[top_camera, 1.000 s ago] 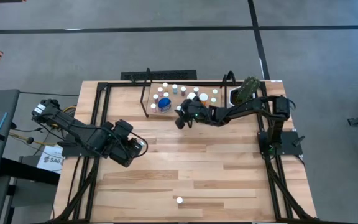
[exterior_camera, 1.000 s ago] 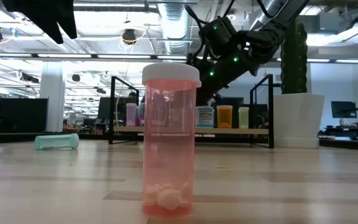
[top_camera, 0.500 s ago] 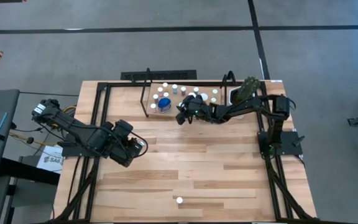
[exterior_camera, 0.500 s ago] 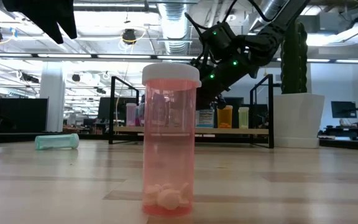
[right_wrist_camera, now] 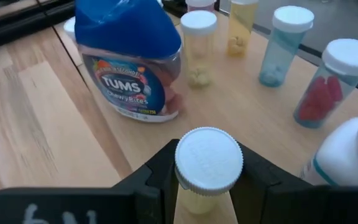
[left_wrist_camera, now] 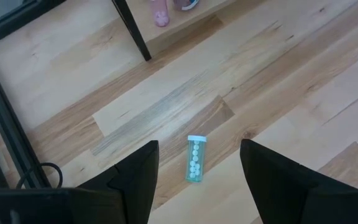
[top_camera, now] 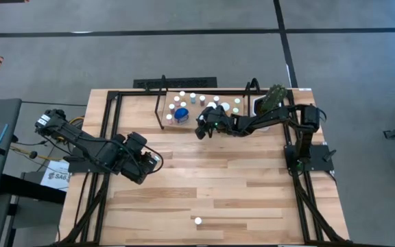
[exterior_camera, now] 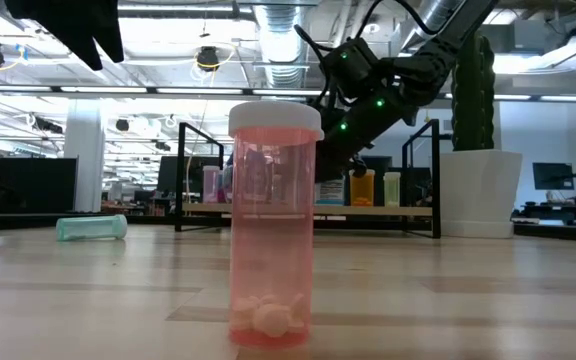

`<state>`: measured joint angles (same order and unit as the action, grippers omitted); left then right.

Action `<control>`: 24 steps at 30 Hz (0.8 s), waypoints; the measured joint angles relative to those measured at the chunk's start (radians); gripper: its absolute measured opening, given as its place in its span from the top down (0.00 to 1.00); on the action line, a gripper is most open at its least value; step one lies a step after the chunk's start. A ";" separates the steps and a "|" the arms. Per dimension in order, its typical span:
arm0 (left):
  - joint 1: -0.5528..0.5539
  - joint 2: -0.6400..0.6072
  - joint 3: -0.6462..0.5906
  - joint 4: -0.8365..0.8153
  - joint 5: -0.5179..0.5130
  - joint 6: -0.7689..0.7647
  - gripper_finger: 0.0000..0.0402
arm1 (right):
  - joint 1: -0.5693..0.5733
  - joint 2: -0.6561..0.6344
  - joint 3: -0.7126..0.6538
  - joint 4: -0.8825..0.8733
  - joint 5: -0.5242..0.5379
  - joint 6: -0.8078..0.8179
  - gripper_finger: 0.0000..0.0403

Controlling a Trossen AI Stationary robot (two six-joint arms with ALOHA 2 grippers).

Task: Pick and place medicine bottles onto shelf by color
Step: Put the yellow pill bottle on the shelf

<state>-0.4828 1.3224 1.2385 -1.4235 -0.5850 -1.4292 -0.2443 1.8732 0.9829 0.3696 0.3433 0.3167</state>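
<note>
A pale yellow bottle with white cap (right_wrist_camera: pixel 207 168) is gripped between the fingers of the right gripper (top_camera: pixel 202 128), which is narrowly closed on it over the shelf (right_wrist_camera: pixel 253 118). Just ahead of that gripper a blue Tums bottle (right_wrist_camera: pixel 131 59) stands on the board, with small capped bottles (right_wrist_camera: pixel 199 46) beside it. The left gripper (left_wrist_camera: pixel 194 180) is held partly open and empty above a teal bottle (left_wrist_camera: pixel 194 158) lying on the table (top_camera: pixel 204 178). A pink bottle (exterior_camera: pixel 273 225) stands nearest the low camera.
</note>
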 joint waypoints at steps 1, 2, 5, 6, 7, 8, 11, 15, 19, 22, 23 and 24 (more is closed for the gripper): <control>0.000 0.000 0.000 0.000 0.000 0.000 0.47 | 0.000 0.000 0.000 -0.007 0.000 -0.009 0.67; 0.000 0.000 0.000 0.000 0.000 0.000 0.47 | -0.002 0.000 0.000 -0.014 0.000 -0.011 0.67; 0.000 0.000 0.000 0.000 -0.001 0.000 0.47 | -0.007 0.000 0.001 -0.021 0.000 -0.011 0.67; 0.000 0.000 0.000 0.000 -0.001 0.000 0.47 | -0.007 0.000 0.001 -0.020 0.000 -0.010 0.67; 0.000 0.000 0.000 0.000 -0.001 0.000 0.47 | -0.007 0.000 0.001 -0.019 0.000 -0.011 0.67; 0.000 0.000 0.000 0.000 -0.002 0.000 0.47 | -0.007 0.000 0.001 -0.017 0.000 -0.011 0.67; 0.000 0.000 0.000 0.000 -0.003 0.000 0.47 | -0.002 0.000 0.001 -0.007 0.000 -0.011 0.67; 0.000 0.000 0.000 0.000 -0.003 0.000 0.47 | 0.006 0.000 0.001 0.021 -0.002 -0.011 0.67; 0.000 0.000 0.000 0.000 -0.003 0.000 0.47 | 0.021 0.000 0.001 0.032 -0.004 -0.011 0.67; 0.000 0.000 0.000 0.000 -0.003 0.000 0.47 | 0.030 0.000 0.001 0.026 -0.005 -0.011 0.67; 0.000 0.000 0.000 0.000 -0.003 0.000 0.47 | 0.032 0.000 0.000 0.024 -0.005 -0.011 0.67; 0.000 0.000 0.000 0.000 -0.003 0.001 0.47 | 0.036 0.000 0.000 0.022 -0.005 -0.011 0.67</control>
<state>-0.4828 1.3224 1.2385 -1.4235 -0.5877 -1.4285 -0.2081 1.8729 0.9833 0.3918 0.3385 0.3061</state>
